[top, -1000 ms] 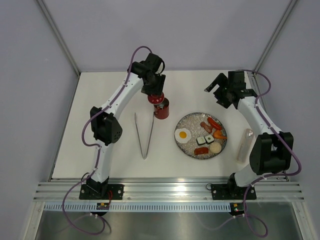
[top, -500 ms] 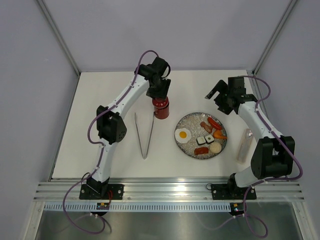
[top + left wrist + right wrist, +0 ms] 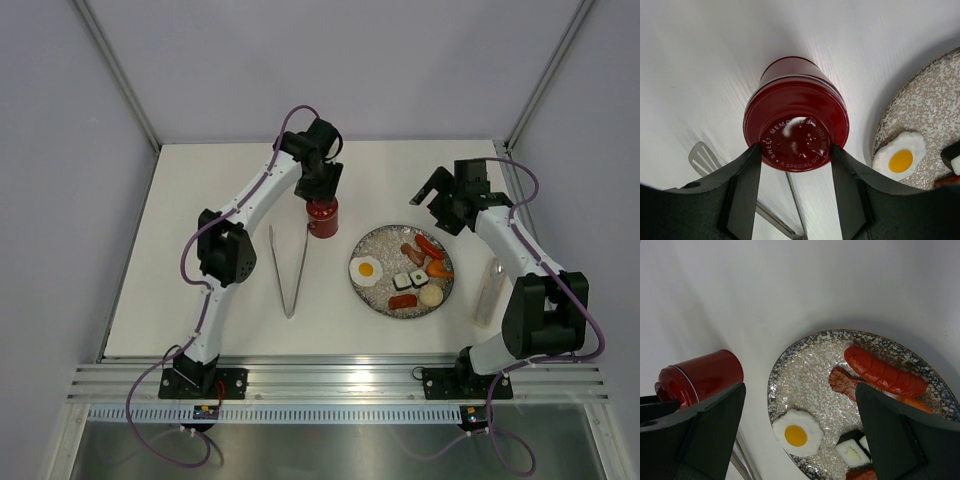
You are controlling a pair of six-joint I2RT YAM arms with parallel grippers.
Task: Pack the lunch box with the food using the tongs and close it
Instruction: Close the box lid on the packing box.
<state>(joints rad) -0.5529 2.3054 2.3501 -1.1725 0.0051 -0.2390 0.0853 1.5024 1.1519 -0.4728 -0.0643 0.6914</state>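
The red lunch box point(image 3: 322, 217) stands upright on the table left of the plate, its round lid point(image 3: 796, 135) sitting on top. My left gripper point(image 3: 322, 200) reaches down over it, and its fingers point(image 3: 747, 175) press the lid's raised middle from both sides. The silver tongs point(image 3: 290, 268) lie flat on the table left of the box, untouched. The food rests on the speckled plate point(image 3: 383, 243): a fried egg point(image 3: 365, 268), sausages point(image 3: 428, 245), sushi point(image 3: 413, 279), a carrot piece point(image 3: 440, 268) and a bun point(image 3: 431, 295). My right gripper point(image 3: 432, 198) hangs wide open above the plate's far edge, holding nothing.
A clear plastic bottle point(image 3: 490, 290) lies to the right of the plate, close to my right arm. Metal frame posts rise at the table's back corners. The tongs' slotted end point(image 3: 702, 157) lies left of the box in the left wrist view.
My left gripper has brought the lid from a tilted hold above the box down squarely onto it. The right arm has drifted slightly toward the plate.
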